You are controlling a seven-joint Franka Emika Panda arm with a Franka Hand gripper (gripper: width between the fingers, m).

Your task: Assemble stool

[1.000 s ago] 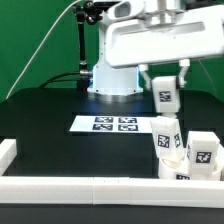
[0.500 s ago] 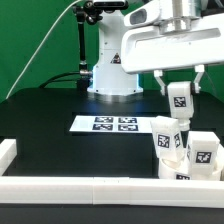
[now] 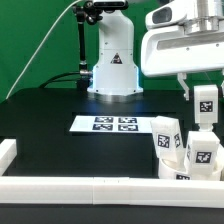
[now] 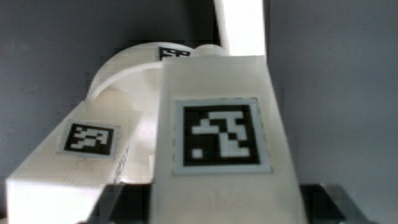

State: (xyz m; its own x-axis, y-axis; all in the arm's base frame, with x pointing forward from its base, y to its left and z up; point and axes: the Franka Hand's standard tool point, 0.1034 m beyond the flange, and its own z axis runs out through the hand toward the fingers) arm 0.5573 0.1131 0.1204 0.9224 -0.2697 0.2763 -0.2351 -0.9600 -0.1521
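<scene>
In the exterior view I see the jaws in the upper right of the frame, clamped on one stool leg [image 3: 206,104]. It hangs upright in the air, with its square tag facing the camera, well clear of the black tabletop [image 3: 50,125]. Below it, in the lower right corner, the other stool parts stand close together: a second leg [image 3: 166,133] is upright, and a third leg [image 3: 204,152] is just beside it on the right side of the frame. The white pieces under them run into each other, so I cannot separate them well. The marker board [image 3: 115,124] lies flat near the middle of the frame, apart from these parts. A long white rail [image 3: 80,188] runs along the bottom edge. In the wrist view the stool leg [image 4: 217,120] fills the foreground and sits between the two dark jaws. Behind it there is a rounded white part, I think the seat [image 4: 121,90], which carries a tag of its own.
</scene>
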